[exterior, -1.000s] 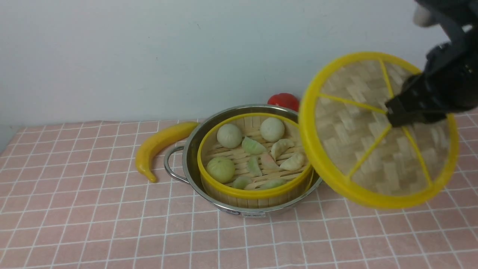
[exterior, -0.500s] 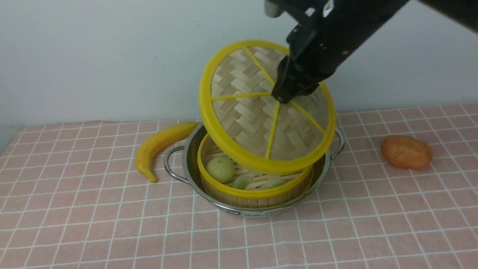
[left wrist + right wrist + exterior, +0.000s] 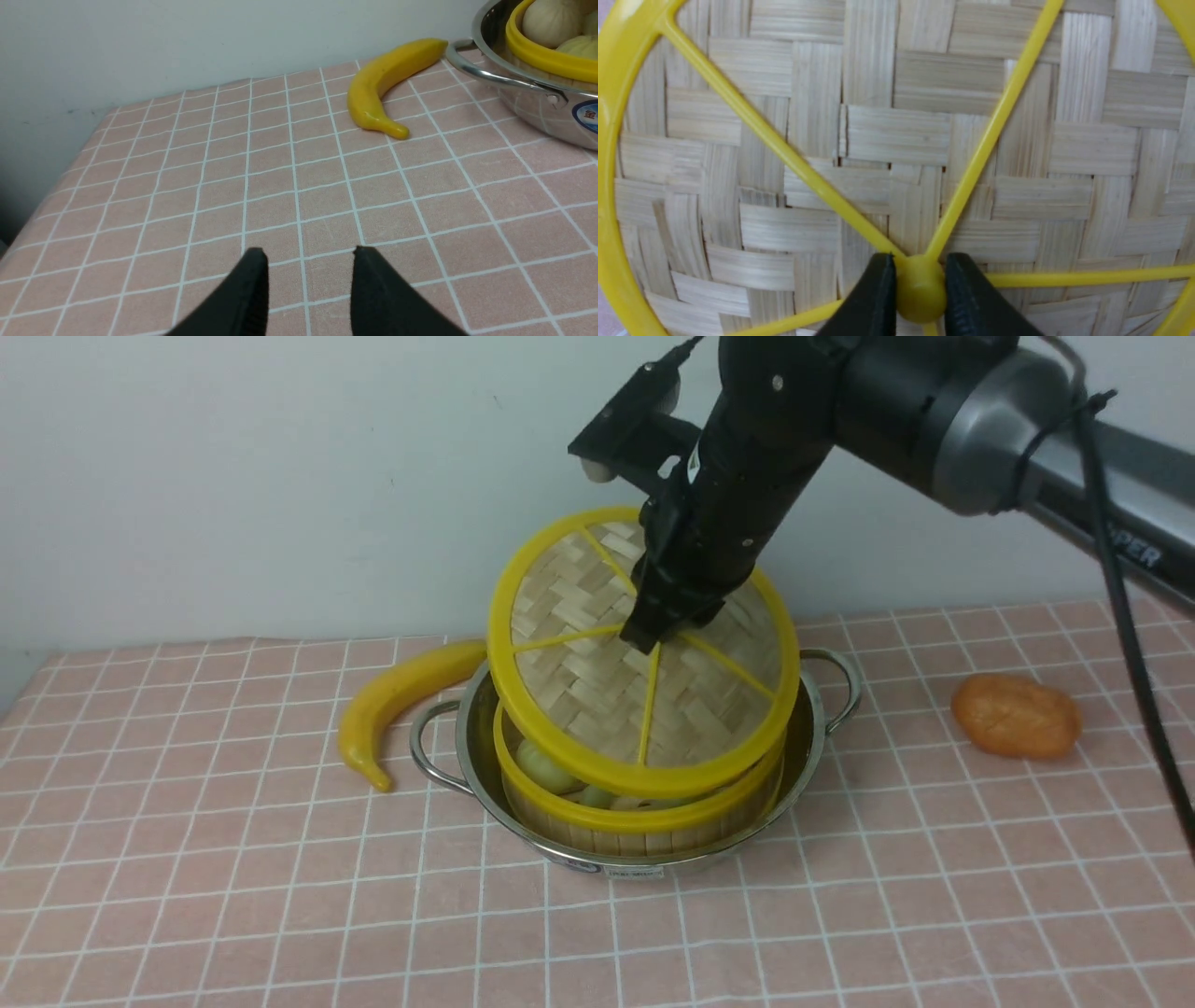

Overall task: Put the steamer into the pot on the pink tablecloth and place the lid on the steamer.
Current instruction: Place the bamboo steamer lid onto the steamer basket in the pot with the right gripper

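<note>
- The lid [image 3: 579, 672] hangs over the steamer [image 3: 644, 821]. The steamer sits in the pot [image 3: 810, 728] on the tablecloth [image 3: 280, 896] that covers the tabletop.
- The lid is tilted. Its 12 o'clock edge rides high toward the wall and its 6 o'clock edge dips toward the steamer's front rim.
- I can see buns through a gap at about 7 o'clock. I can't tell whether the two rims touch at about 4 o'clock.
- The lid's centre reads close to over the steamer's centre. So I judge the coming move is mostly levelling and lowering, with little sideways travel.
- My right claw [image 3: 658, 633] reaches in from about 1 o'clock. Its jaws are pinched on the lid's knob [image 3: 920, 291], one finger on each side.
- My worry is that a tilted descent lands the low edge first, and the lid skids toward 6 o'clock.
- My left claw [image 3: 308, 254] has its jaws partly spread and holds nothing. It sits low over the tablecloth, well apart from the pot, so the right arm is the one placed for this.
- The banana [image 3: 401, 700] lies at the pot's 9 o'clock. An orange lump [image 3: 1016, 714] lies at 3 o'clock, well apart from the pot.
</note>
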